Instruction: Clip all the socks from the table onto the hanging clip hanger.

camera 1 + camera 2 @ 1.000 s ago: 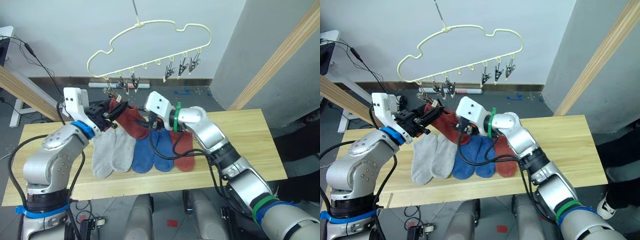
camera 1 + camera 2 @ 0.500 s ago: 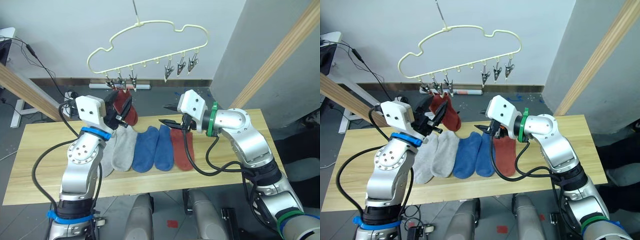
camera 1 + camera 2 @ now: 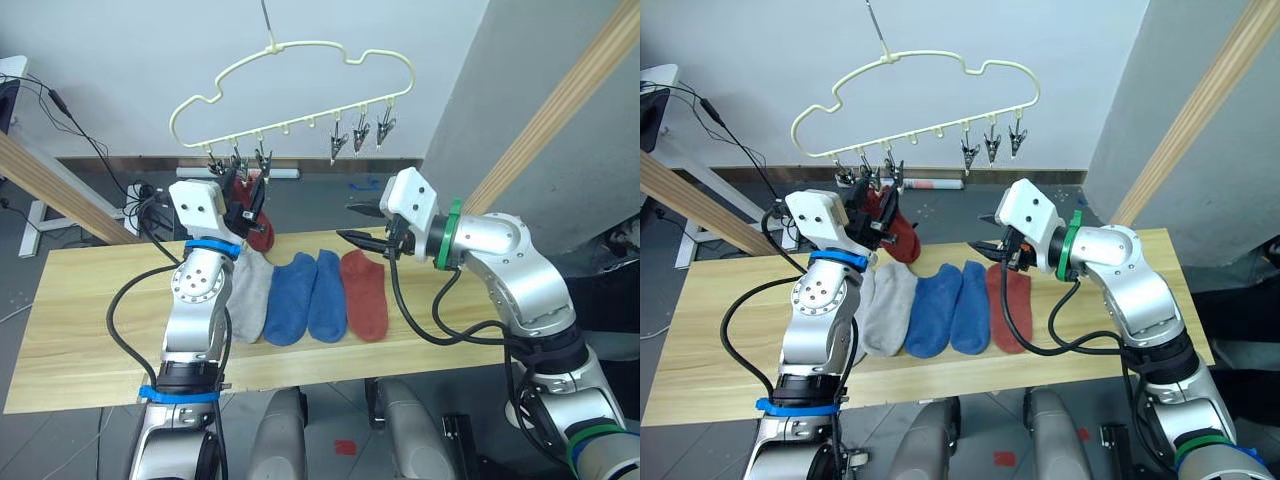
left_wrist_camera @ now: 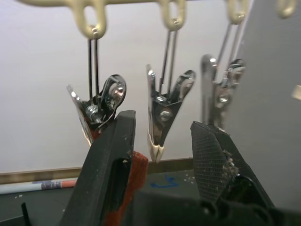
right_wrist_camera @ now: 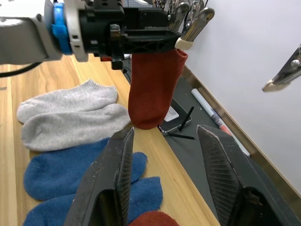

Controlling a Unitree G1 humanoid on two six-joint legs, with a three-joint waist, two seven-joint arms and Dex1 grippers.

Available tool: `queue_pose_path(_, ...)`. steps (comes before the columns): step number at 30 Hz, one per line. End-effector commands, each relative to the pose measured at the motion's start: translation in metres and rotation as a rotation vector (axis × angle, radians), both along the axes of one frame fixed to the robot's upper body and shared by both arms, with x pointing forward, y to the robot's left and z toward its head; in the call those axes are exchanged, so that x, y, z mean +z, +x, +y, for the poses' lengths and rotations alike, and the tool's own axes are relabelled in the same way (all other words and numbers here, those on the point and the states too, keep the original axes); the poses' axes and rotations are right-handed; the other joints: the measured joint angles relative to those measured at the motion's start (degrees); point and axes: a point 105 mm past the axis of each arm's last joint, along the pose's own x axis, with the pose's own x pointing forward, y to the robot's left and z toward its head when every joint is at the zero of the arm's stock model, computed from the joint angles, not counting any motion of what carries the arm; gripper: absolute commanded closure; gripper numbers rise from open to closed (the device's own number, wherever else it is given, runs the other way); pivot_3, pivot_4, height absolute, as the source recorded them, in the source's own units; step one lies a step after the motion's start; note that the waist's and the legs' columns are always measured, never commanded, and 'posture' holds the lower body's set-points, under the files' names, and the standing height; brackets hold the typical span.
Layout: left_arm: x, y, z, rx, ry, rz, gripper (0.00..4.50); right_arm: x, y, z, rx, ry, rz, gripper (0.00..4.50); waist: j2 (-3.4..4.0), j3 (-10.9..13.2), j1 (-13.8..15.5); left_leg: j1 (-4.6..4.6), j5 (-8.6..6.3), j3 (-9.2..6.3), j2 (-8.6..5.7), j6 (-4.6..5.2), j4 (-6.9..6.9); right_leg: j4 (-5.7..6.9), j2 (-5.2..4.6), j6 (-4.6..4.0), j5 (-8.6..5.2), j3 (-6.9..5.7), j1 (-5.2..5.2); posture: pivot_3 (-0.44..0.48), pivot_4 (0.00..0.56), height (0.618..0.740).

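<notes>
Left wrist view: my left gripper (image 4: 162, 141) stands spread, fingers flanking a clip (image 4: 162, 113) of the clip hanger (image 3: 290, 90); one rust sock (image 5: 153, 87) hangs clipped beside it. My right gripper (image 5: 164, 174) is spread, empty, above the five socks (image 3: 315, 295) on the table (image 3: 90, 310).

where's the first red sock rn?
Head views: the red sock hangs from a clip at the left end of the clip hanger, beside the left gripper, above the grey socks.
</notes>
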Motion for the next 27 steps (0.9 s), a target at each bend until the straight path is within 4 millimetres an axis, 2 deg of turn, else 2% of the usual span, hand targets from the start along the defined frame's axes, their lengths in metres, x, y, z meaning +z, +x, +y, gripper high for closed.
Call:
queue_pose_path(1, 0.016, -0.002, 0.001, 0.009, -0.027, -0.074, 2.37, 0.011, -0.008, -0.001, 0.022, 0.040, -0.046, 2.30, 0.00, 0.00, 0.01, 0.00, 0.00, -0.01, 0.00, 0.00, 0.00, 0.00, 0.00, 0.00, 0.00, 0.00, 0.00, -0.092, 0.356, 0.740)
queue_pose_path(14, 0.037, 0.000, -0.006, -0.014, -0.078, -0.141, 2.37, 0.013, -0.008, 0.000, 0.031, 0.065, -0.045, 2.30, 0.00, 0.00, 0.00, 0.00, 0.00, 0.00, -0.01, 0.00, 0.03, 0.01, 0.00, 0.03, 0.02, 0.01, 0.01, -0.090, 0.359, 0.740)
queue_pose_path(27, 0.043, -0.003, -0.007, -0.016, -0.064, -0.170, 2.37, 0.012, -0.007, 0.002, 0.038, 0.067, -0.045, 2.30, -0.02, -0.01, 0.05, 0.00, 0.01, 0.00, -0.01, -0.01, 0.05, 0.03, 0.00, 0.03, 0.04, 0.01, 0.01, -0.078, 0.345, 0.740)
